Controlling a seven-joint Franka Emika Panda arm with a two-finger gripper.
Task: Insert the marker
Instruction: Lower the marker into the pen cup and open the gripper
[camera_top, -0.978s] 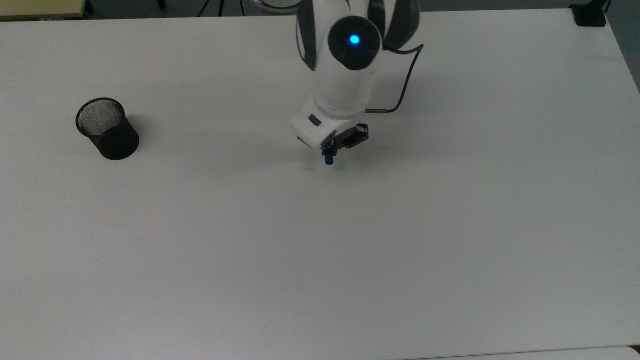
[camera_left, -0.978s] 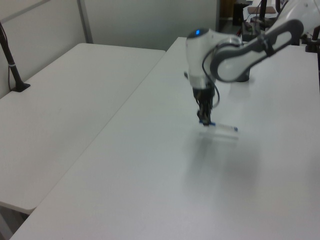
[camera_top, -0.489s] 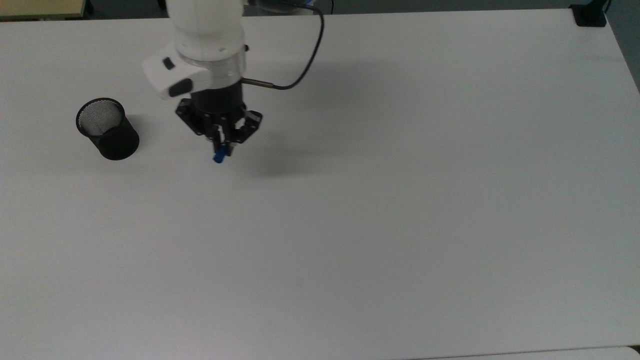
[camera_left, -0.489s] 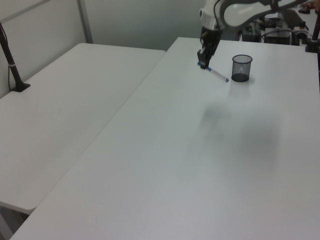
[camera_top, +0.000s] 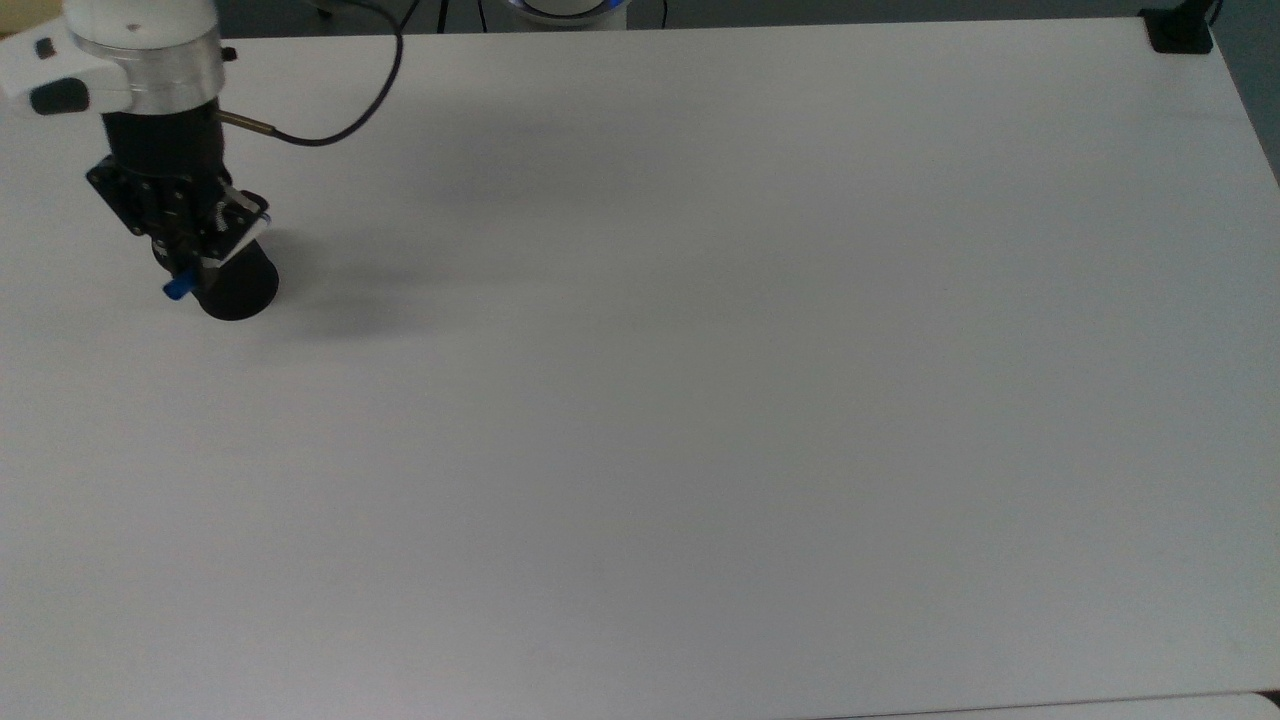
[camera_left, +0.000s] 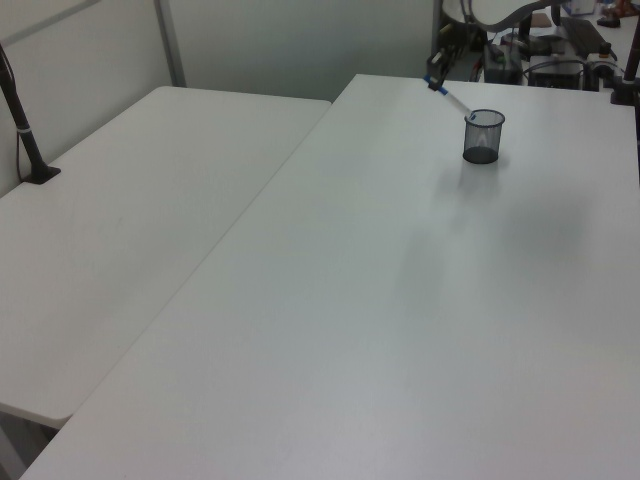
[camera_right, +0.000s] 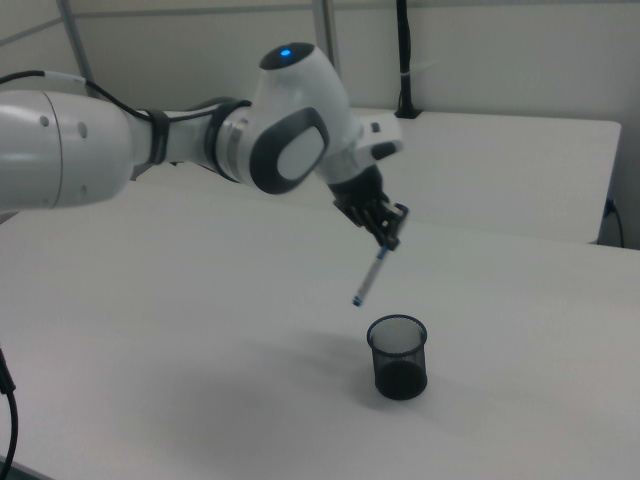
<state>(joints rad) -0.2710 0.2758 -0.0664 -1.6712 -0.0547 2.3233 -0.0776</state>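
While my tool (camera_right: 389, 236) pinches the marker (camera_right: 367, 277) by its upper end, tilted just above the black mesh cup (camera_right: 398, 356), I see a bare white tabletop (camera_top: 700, 400), a second white table (camera_left: 130, 230) alongside, and pale walls.

Work surface: a broad white rectangular table (camera_top: 760, 420) with a matte top — soft grey shadows lie near the top view's left.
Second table: another white table (camera_left: 110, 230) stands just beside the first on the left view's left, a narrow gap between them.
Clamp: a black clamp (camera_top: 1180, 30) grips the first table's far corner at the top view's upper right.
Pole: a black upright pole (camera_left: 22, 125) on a black foot stands on the second table's edge.
Walls: pale grey partition panels (camera_left: 290, 45) with light metal posts (camera_left: 170, 42).
Far end: dark equipment, blurred — cannot tell what.
Light: even and diffuse.
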